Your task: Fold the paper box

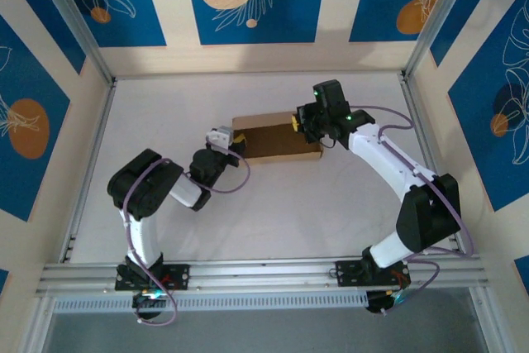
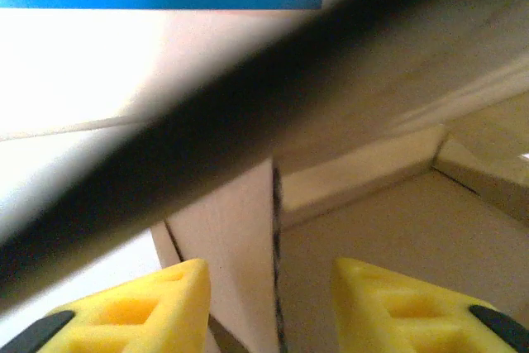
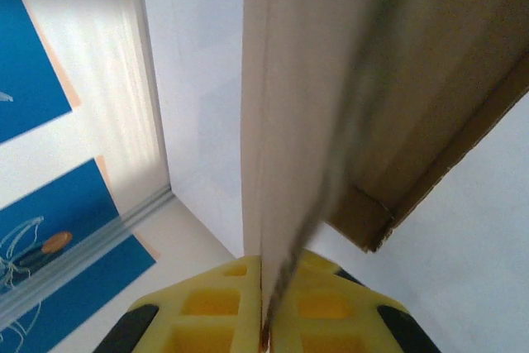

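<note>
Brown plain cardboard makes up the die-cut paper box (image 1: 277, 142). You find it partly formed on the white table (image 1: 248, 212), a little beyond the middle, with its long sides running left to right between your two grippers. Its surfaces read as bare brown board in every view. From above, the inside is in shadow. The left wrist camera gives you a bare cardboard floor with low raised walls around it. A blurred dark band crossing that picture is probably a flap edge close to the lens.

Your left gripper (image 1: 237, 139) sits at the box's left end. Its yellow ribbed fingers (image 2: 157, 307) stand apart, one on each side of an upright side panel whose cut edge rises between them. Neither pad looks pressed against the panel.

Your right gripper (image 1: 297, 124) is at the far right corner of the box. Its yellow fingers (image 3: 207, 312) are closed together on a thin upright sheet of the box, which runs straight up from between the pads. A folded corner of the box shows just to the right of that sheet.

Around the table stand blue wall panels (image 1: 289, 6) with orange discs and white leaf outlines.
</note>
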Available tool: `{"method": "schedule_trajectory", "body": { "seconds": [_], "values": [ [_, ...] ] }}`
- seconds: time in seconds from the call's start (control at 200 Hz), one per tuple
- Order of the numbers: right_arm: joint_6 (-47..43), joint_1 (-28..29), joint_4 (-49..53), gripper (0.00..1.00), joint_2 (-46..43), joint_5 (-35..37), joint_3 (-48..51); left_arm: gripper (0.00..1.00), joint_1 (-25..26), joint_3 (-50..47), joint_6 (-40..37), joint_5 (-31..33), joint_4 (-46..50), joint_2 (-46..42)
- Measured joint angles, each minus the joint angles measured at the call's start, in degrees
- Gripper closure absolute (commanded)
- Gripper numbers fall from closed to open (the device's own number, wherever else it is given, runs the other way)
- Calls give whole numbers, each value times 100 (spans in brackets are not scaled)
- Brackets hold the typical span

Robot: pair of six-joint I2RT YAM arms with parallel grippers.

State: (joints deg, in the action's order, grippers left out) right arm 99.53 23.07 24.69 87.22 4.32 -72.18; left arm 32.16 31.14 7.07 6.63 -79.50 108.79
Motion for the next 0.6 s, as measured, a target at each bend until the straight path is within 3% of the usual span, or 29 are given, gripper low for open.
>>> {"method": "schedule_trajectory", "body": {
  "seconds": [0.28,0.405,0.505,0.6],
  "values": [
    [-2,-225,-79,91,48,-44,50,49,114,-684,662,-415,35,-822],
    [-33,-271,-114,90,66,-136,162,54,289,-1213,1054,-417,164,-1574],
    [-116,-286,-144,90,114,-177,214,57,428,-1421,1362,-387,981,-2704],
    [-254,-286,-151,90,153,-216,282,62,623,-1189,1449,-256,2511,-4148]
  ]
}}
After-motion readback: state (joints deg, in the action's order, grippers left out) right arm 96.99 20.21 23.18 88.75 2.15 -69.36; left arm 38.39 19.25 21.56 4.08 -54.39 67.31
